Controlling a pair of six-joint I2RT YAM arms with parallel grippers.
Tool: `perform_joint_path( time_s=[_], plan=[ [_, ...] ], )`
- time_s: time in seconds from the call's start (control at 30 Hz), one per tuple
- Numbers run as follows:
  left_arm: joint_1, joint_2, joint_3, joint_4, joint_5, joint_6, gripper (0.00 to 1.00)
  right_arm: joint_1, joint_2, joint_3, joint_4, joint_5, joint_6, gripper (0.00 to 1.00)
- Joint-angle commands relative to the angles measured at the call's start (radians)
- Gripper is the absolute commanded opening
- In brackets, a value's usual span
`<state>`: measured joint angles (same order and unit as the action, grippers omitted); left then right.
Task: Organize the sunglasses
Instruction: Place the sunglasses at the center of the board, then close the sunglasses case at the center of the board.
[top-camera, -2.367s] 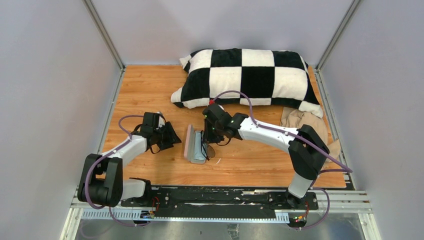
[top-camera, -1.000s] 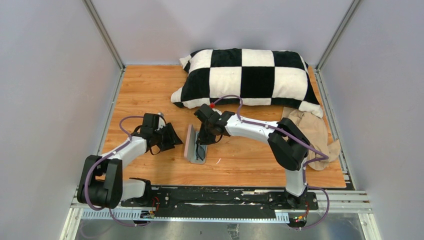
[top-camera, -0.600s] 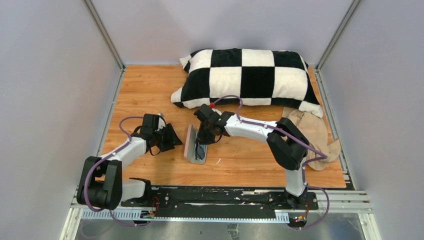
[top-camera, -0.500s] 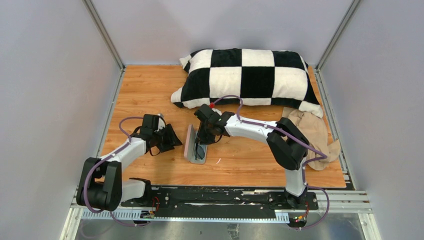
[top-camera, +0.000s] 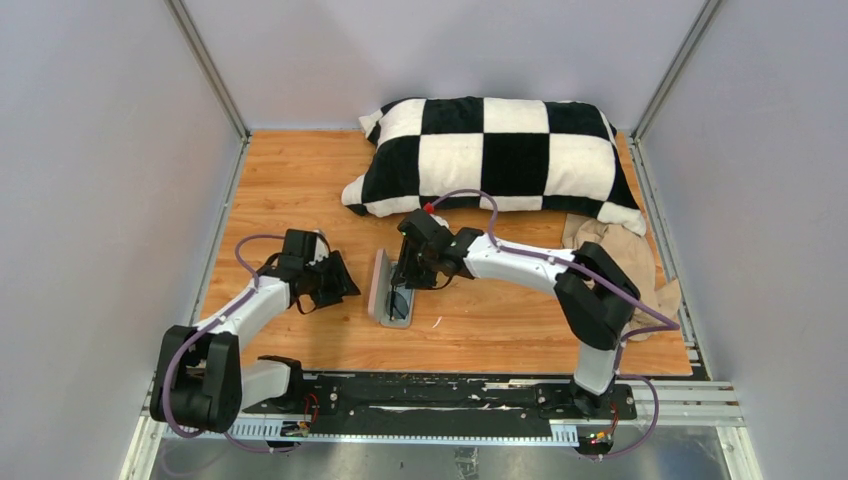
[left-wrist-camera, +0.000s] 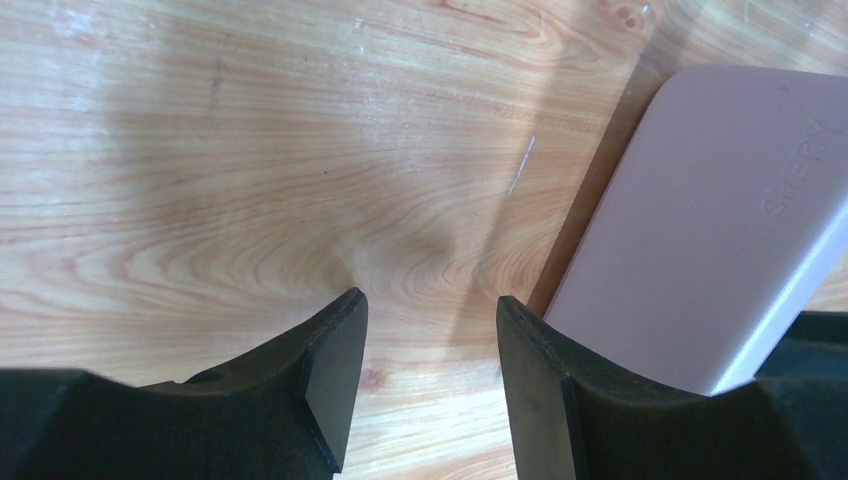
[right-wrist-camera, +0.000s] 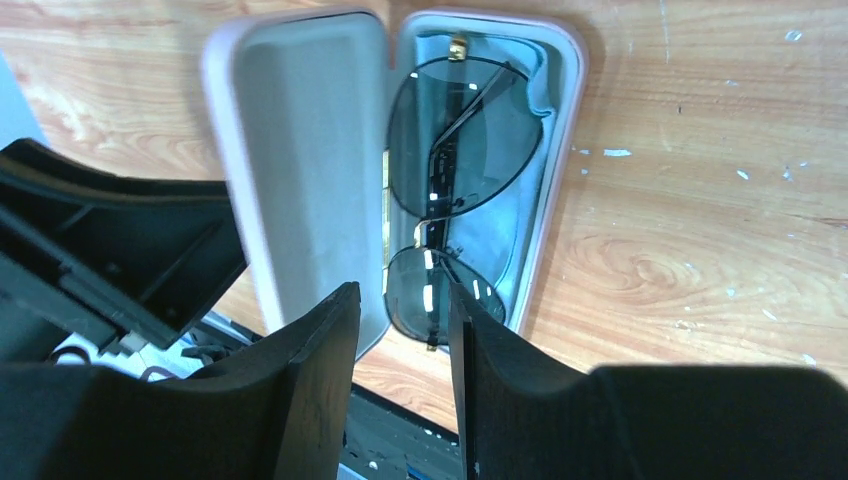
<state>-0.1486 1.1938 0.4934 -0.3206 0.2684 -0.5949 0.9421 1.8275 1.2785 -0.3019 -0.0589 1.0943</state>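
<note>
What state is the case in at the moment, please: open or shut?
Open. In the right wrist view the case has its lid swung away to one side, and the sunglasses lie folded inside the other half.

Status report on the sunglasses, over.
Left gripper open, empty, beside pinkish-grey oblong case. Right gripper open above it. Dark-lensed thin-framed sunglasses folded inside. Lid open; right gripper may block closing.

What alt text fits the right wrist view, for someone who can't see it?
Folded sunglasses lie inside the open pinkish-grey case on the wooden table, with the lid standing open beside them. The right claw hangs over them, open and empty.
</note>
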Motion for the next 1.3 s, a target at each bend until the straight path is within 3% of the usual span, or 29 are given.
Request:
perform_joint_path(
  time_s=[0.0,0.13,0.23,0.33,0.53,0.8,0.97,1.27],
  plan=[
    [-0.008,-0.054,0.088,-0.126,-0.067,0.054,0.56,0.000,-0.112,-0.024,0.001,0.057,-0.089,0.43],
    [-0.008,-0.115,0.166,-0.217,-0.099,0.089,0.57,-0.001,-0.194,-0.081,0.003,0.133,-0.189,0.41],
    [-0.043,-0.178,0.206,-0.244,-0.079,0.117,0.57,-0.011,-0.275,-0.226,0.061,0.166,-0.242,0.39],
    [-0.139,-0.219,0.232,-0.257,-0.116,0.112,0.58,-0.048,-0.362,-0.385,0.203,0.116,-0.252,0.39],
    [-0.158,-0.202,0.219,-0.238,-0.099,0.100,0.56,-0.134,-0.386,-0.541,0.426,-0.046,-0.201,0.39],
    [-0.159,-0.163,0.174,-0.130,0.036,0.090,0.52,-0.145,-0.268,-0.521,0.531,-0.133,-0.109,0.33],
    [-0.159,-0.120,0.146,-0.081,0.056,0.069,0.45,-0.149,-0.161,-0.513,0.630,-0.220,-0.046,0.27],
    [-0.160,-0.102,0.117,-0.037,0.080,0.047,0.33,-0.150,-0.108,-0.500,0.667,-0.232,-0.028,0.27]
  ],
)
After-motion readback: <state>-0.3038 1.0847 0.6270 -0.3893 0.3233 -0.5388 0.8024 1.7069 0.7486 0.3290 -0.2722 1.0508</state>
